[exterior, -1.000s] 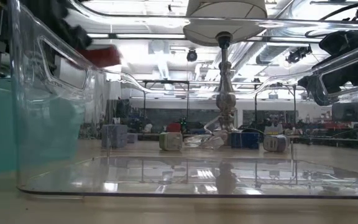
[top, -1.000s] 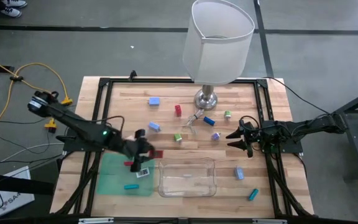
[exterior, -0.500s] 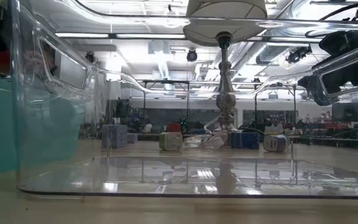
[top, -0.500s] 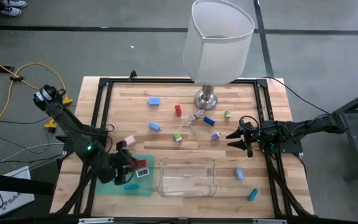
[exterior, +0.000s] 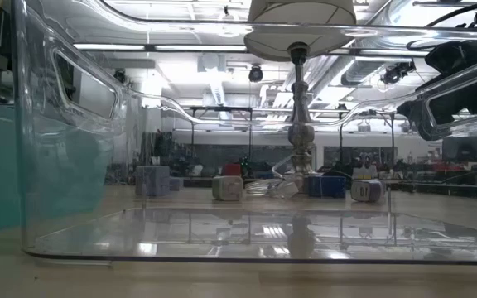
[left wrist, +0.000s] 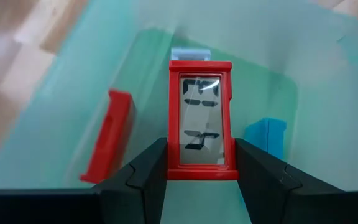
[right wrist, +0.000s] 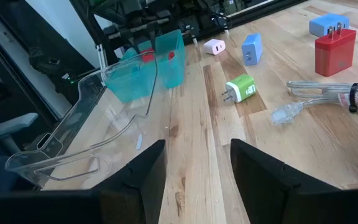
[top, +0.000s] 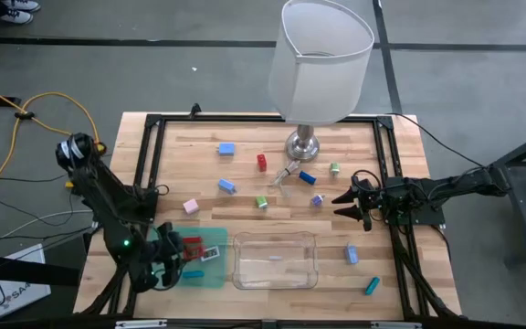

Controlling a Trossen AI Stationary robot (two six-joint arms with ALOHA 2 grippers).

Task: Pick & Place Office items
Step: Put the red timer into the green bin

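My left gripper (top: 179, 254) (left wrist: 202, 149) hangs over the green bin (top: 210, 274) at the table's near left, shut on a red-framed piece with a grey display (left wrist: 201, 118). In the bin lie another red piece (left wrist: 107, 146) and a blue piece (left wrist: 266, 134). Several small office items lie flat on the wood farther off: blue (top: 226, 148), red (top: 262, 162), green (top: 261, 202), pink (top: 190, 206), purple (top: 316, 199). At the table's right, my right gripper (top: 341, 203) (right wrist: 197, 152) waits open with nothing in it. My left gripper pinches the red-framed piece by its two long sides (left wrist: 168, 163), at the end nearest the wrist, between its two fingers. The fingers slant downward and lie along the piece. Its display faces up, and the rest sticks out past the fingertips above the bin's floor.
A clear plastic tray (top: 275, 274) stands near the table's front middle, right of the green bin. The white-shaded lamp (top: 322, 59) stands with its silver base (top: 303, 144) at the far middle, a clear cable (top: 286, 172) beside it. Blue (top: 351, 254) and teal (top: 372, 286) pieces lie near right.
My left gripper has swung from beside the clear tray's far left corner toward the table's left and near edges and down over the green bin, rolling its wrist, still shut on the red-framed piece.
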